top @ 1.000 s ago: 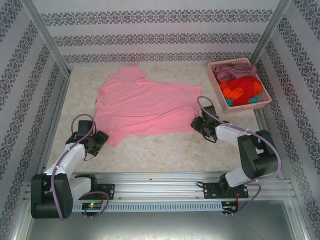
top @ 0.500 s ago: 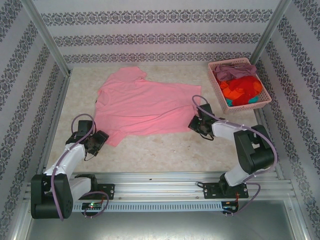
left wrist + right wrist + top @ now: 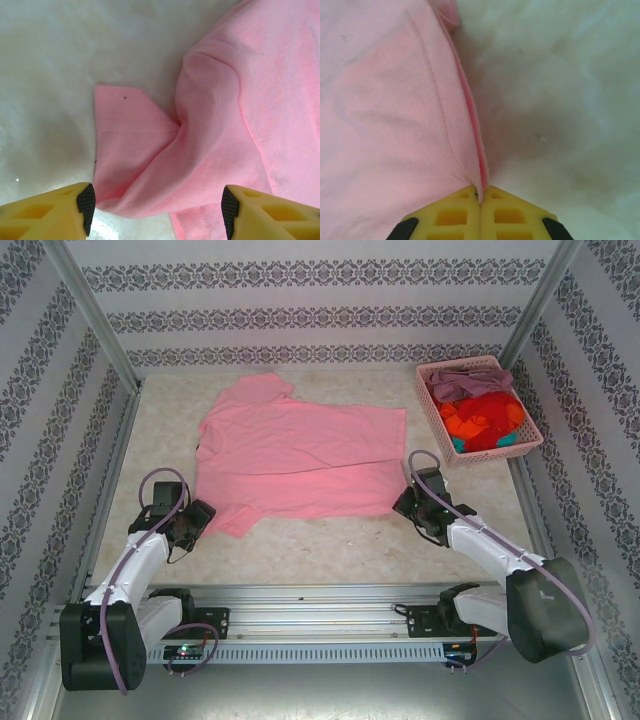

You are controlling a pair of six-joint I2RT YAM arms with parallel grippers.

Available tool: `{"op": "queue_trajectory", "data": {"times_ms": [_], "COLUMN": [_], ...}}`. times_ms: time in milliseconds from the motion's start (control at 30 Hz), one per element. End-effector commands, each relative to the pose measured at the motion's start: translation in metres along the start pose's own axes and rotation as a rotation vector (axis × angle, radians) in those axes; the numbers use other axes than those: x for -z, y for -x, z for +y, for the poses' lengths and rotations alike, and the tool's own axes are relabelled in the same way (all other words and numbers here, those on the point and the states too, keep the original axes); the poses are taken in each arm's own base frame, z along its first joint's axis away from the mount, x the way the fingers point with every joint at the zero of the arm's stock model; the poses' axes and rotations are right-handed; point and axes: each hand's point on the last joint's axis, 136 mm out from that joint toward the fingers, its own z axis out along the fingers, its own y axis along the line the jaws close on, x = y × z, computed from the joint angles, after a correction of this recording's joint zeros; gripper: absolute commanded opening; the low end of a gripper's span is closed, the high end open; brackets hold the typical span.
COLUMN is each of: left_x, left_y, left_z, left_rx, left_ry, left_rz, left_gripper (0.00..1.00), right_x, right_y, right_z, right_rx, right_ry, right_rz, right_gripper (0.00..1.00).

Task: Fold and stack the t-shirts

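A light pink t-shirt (image 3: 300, 455) lies spread on the table, its hem side to the right. My right gripper (image 3: 408, 502) is at the shirt's near right corner. In the right wrist view the gripper (image 3: 480, 197) is shut on the shirt's (image 3: 385, 110) doubled edge. My left gripper (image 3: 197, 523) sits at the shirt's near left corner, open. In the left wrist view its fingers (image 3: 86, 205) stand wide on either side of a rumpled fold of the shirt (image 3: 225, 125) and a sleeve (image 3: 130, 135), with the gripper (image 3: 157, 207) just short of the cloth.
A pink lattice basket (image 3: 500, 453) stands at the back right. It holds a mauve shirt (image 3: 470, 380), an orange-red one (image 3: 480, 418) and a bit of teal (image 3: 457, 444). Bare pale tabletop (image 3: 330, 540) runs along the near edge. Patterned walls enclose the table.
My right gripper shut on the shirt's right edge and drew it toward the near right, pulling the cloth flatter. The left arm has barely moved.
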Motion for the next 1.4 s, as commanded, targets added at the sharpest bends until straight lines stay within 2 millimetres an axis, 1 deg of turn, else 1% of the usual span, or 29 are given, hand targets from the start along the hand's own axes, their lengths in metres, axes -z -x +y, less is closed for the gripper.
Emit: {"op": "queue_trajectory", "data": {"times_ms": [0, 100, 200, 367, 500, 567, 733, 767, 800, 833, 900, 933, 1033, 1100, 1133, 1267, 1367], "left_x": [0.008, 0.010, 0.010, 0.006, 0.006, 0.002, -0.014, -0.017, -0.019, -0.020, -0.019, -0.017, -0.012, -0.008, -0.005, 0.008, 0.018], "left_y": [0.001, -0.005, -0.009, -0.014, -0.013, -0.012, -0.016, -0.016, -0.016, -0.015, -0.010, -0.007, 0.003, 0.007, 0.010, 0.019, 0.024], "left_z": [0.000, 0.002, 0.000, -0.013, -0.003, -0.002, -0.004, -0.002, 0.000, 0.002, 0.003, 0.001, -0.010, -0.020, -0.026, -0.043, -0.051], "left_rx": [0.020, 0.048, 0.078, 0.144, 0.136, 0.138, 0.154, 0.153, 0.149, 0.143, 0.125, 0.114, 0.090, 0.079, 0.074, 0.058, 0.041], "left_ry": [0.013, 0.004, -0.030, -0.097, -0.053, -0.051, -0.045, -0.040, -0.031, -0.019, -0.006, -0.003, -0.017, -0.032, -0.045, -0.073, -0.080], "left_rz": [0.006, 0.027, 0.030, 0.072, 0.049, 0.045, 0.092, 0.096, 0.094, 0.084, 0.064, 0.052, 0.030, 0.030, 0.029, 0.019, 0.009], "left_gripper": [0.69, 0.68, 0.64, 0.61, 0.62, 0.62, 0.62, 0.58, 0.52, 0.42, 0.27, 0.21, 0.07, 0.01, 0.00, 0.00, 0.00], "right_x": [-0.003, -0.007, -0.013, -0.024, -0.026, -0.027, -0.024, -0.023, -0.023, -0.023, -0.023, -0.023, -0.022, -0.021, -0.021, -0.020, -0.018], "right_y": [-0.003, 0.002, 0.006, 0.005, 0.006, 0.006, 0.009, 0.010, 0.010, 0.011, 0.011, 0.011, 0.012, 0.015, 0.017, 0.024, 0.030], "right_z": [-0.011, -0.002, 0.006, 0.017, 0.021, 0.022, 0.025, 0.024, 0.024, 0.023, 0.021, 0.022, 0.025, 0.026, 0.027, 0.031, 0.035], "right_rx": [-0.022, -0.007, 0.003, 0.009, 0.012, 0.013, 0.016, 0.015, 0.016, 0.014, 0.016, 0.015, 0.018, 0.021, 0.021, 0.024, 0.023], "right_ry": [-0.055, -0.041, -0.030, -0.006, 0.001, 0.005, 0.012, 0.010, 0.009, 0.007, 0.004, 0.006, 0.015, 0.017, 0.019, 0.026, 0.035], "right_rz": [0.001, 0.005, 0.015, 0.047, 0.049, 0.049, 0.039, 0.035, 0.034, 0.032, 0.032, 0.032, 0.030, 0.023, 0.019, 0.005, -0.006], "right_gripper": [0.00, 0.00, 0.00, 0.00, 0.00, 0.00, 0.00, 0.00, 0.00, 0.00, 0.00, 0.00, 0.00, 0.00, 0.00, 0.00, 0.00]}}
